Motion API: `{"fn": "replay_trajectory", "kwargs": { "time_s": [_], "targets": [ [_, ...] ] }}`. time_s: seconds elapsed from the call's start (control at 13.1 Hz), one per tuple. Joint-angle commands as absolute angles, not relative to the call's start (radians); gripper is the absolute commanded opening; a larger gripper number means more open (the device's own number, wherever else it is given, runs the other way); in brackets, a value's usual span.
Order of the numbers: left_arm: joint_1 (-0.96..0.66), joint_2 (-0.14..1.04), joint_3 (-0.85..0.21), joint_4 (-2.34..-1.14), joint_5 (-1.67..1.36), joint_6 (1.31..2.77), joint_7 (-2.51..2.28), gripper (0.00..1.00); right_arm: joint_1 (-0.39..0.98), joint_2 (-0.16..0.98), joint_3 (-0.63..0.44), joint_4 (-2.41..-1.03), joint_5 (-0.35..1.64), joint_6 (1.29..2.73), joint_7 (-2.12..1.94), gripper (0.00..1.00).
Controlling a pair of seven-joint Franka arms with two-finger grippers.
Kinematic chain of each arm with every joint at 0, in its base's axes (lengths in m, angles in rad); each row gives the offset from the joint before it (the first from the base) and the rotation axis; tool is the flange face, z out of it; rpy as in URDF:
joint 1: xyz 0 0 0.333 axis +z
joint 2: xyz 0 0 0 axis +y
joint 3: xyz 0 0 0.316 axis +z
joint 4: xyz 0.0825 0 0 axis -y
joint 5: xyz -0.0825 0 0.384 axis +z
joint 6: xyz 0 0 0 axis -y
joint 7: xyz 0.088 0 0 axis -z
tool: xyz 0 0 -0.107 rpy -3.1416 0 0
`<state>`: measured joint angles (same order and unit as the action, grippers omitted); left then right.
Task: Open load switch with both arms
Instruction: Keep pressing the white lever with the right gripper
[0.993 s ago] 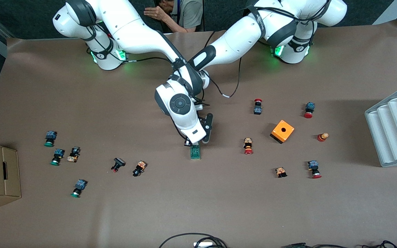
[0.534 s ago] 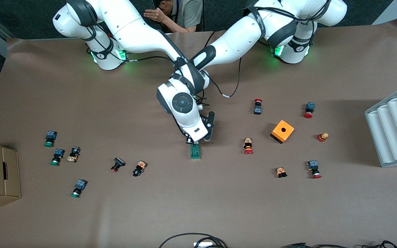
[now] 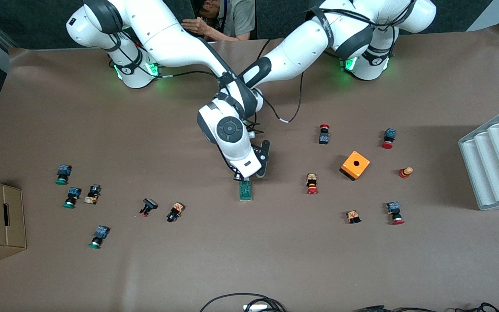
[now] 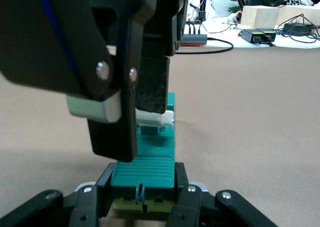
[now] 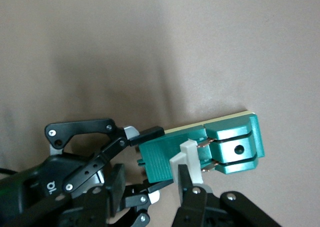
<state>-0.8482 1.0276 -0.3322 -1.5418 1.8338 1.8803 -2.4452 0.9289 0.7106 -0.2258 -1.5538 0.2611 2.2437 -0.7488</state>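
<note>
Front view: the narrow green rectangular load switch (image 3: pixel 245 190) lies mid-table, at 9 o'clock from the orange cube box (image 3: pixel 355 164). Left wrist view: the left gripper (image 4: pixel 143 197) clamps the switch's ribbed end, apparently anchoring it. Right wrist view: the right gripper (image 5: pixel 190 184) has one finger against its white sliding piece (image 5: pixel 186 162), jaws part open, likely for pulling.
</note>
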Motion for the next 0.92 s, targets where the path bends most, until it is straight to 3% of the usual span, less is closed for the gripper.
{"fn": "replay_trajectory", "kwargs": {
  "time_s": [0.0,0.84],
  "targets": [
    [-0.885,1.045,-0.347,-1.549,1.812,1.864,-2.484,0.47,0.925,0.715,-0.213,-1.571,0.285,2.263,-0.746,0.5],
    [-0.885,1.045,-0.347,-1.549,1.812,1.864,-2.484,0.47,0.925,0.742,-0.213,-1.568,0.285,2.306,-0.746,0.5]
  ]
}}
